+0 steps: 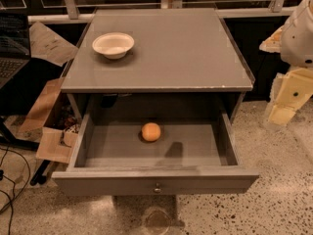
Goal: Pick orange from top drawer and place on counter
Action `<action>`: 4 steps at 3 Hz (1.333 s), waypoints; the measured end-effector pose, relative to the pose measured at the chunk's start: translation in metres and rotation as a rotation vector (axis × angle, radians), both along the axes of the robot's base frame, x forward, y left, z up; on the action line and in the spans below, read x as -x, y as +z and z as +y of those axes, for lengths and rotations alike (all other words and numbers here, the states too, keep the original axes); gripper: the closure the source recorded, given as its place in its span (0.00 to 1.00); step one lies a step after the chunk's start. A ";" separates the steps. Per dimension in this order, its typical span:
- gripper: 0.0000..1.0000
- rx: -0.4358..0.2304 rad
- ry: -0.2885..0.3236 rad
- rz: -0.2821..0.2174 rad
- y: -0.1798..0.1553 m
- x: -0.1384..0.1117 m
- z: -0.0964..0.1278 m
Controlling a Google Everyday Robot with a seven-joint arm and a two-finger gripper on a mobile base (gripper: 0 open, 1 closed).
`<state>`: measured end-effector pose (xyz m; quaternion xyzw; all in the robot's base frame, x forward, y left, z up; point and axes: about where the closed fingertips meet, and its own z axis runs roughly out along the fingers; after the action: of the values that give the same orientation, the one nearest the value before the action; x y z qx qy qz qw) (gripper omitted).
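Note:
The orange (pixel 151 131) lies on the floor of the open top drawer (pixel 156 179), a little left of centre and towards the back. The drawer is pulled fully out, with its round metal knob (pixel 157 187) at the front centre. The grey counter (pixel 171 53) is the top of the cabinet above it. My gripper (pixel 286 102) hangs at the far right edge of the view, beside the cabinet's right side, well apart from the orange and the drawer. It holds nothing that I can see.
A white bowl (pixel 113 44) stands on the counter's back left. Cardboard pieces (pixel 49 126) and cables lie on the speckled floor left of the cabinet. A laptop (pixel 12 43) is at the far left. A railing runs behind.

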<state>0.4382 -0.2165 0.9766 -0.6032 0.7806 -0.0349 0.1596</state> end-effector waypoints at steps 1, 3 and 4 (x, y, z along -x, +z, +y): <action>0.00 0.000 0.000 0.000 0.000 0.000 0.000; 0.00 -0.117 -0.140 -0.056 -0.017 -0.002 0.001; 0.00 -0.237 -0.300 -0.081 -0.043 -0.007 0.005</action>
<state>0.4447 -0.2115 0.9337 -0.4550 0.8534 0.0096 0.2541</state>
